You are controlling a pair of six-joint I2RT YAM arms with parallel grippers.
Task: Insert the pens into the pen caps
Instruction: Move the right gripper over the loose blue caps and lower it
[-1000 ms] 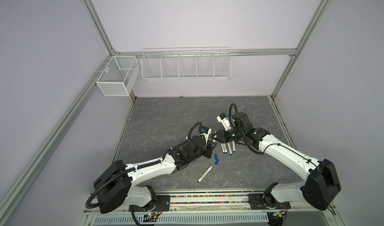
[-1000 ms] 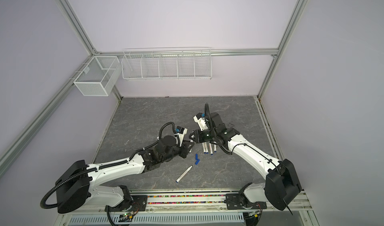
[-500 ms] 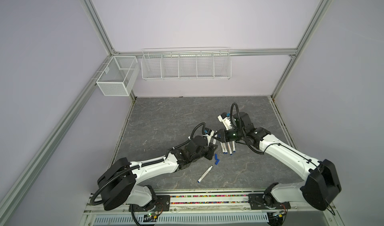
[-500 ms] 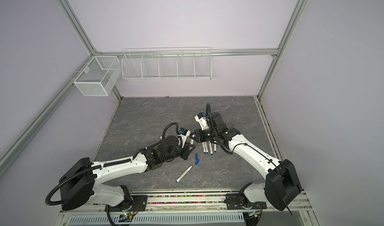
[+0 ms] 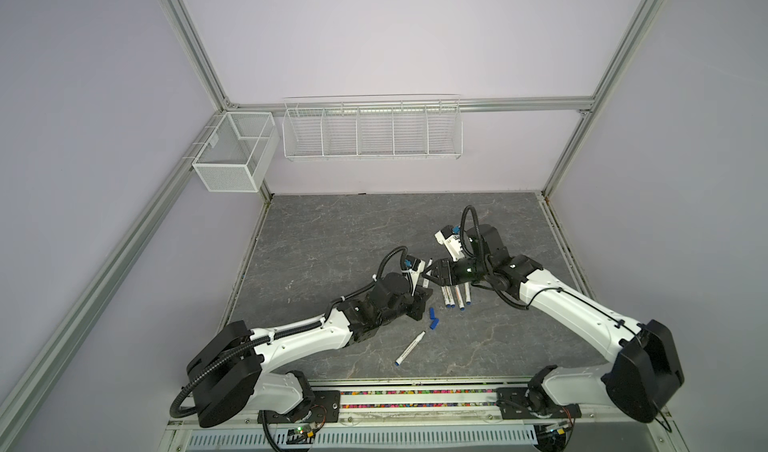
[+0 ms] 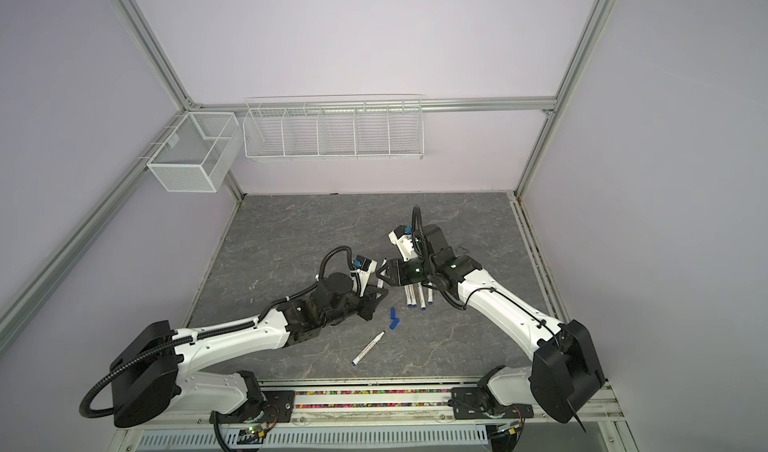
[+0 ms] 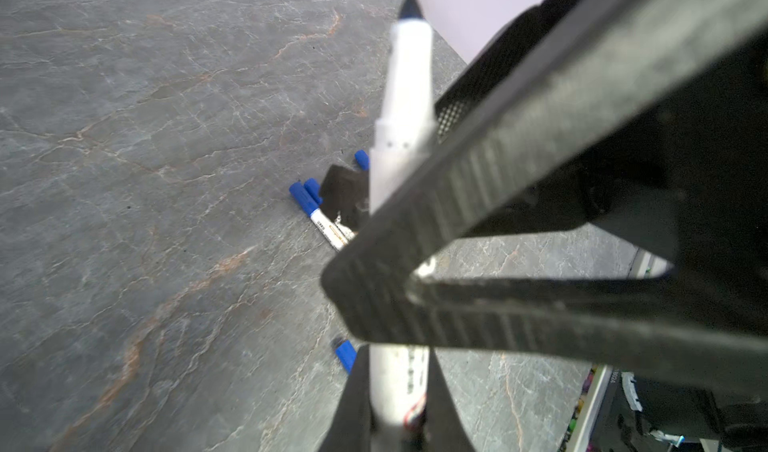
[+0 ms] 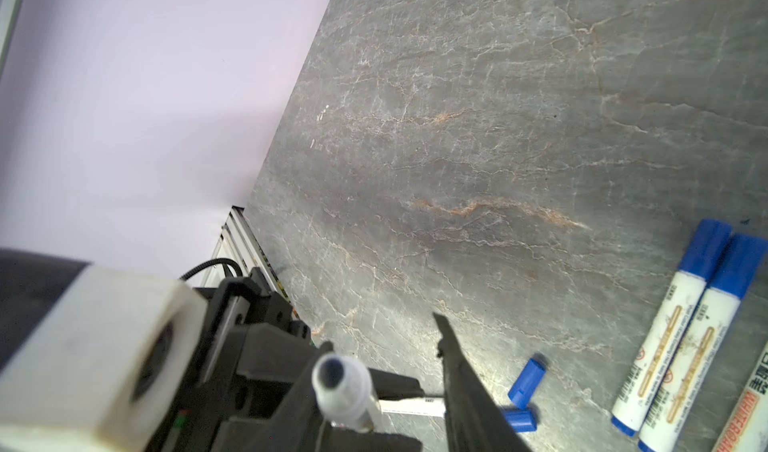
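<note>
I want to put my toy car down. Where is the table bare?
The table is bare across the back, from the wall to the arms, and along its left edge. It is crowded mid-front: capped pens, loose caps and a lone pen lie by the arms.

1. The fingers [image 7: 519, 171] of your left gripper [image 7: 365, 300] look like matt black plastic, ribbed and scuffed.
2. The pen [image 7: 405, 97] they hold is smooth white plastic with a soft sheen.
3. Under that gripper, the table [image 7: 145, 159] looks like matt grey stone with rusty veins.
4. The loose caps [image 8: 527, 377] beside it are smooth blue plastic.
5. Beyond it, the baskets [image 5: 372, 138] look like white-coated wire.
</note>
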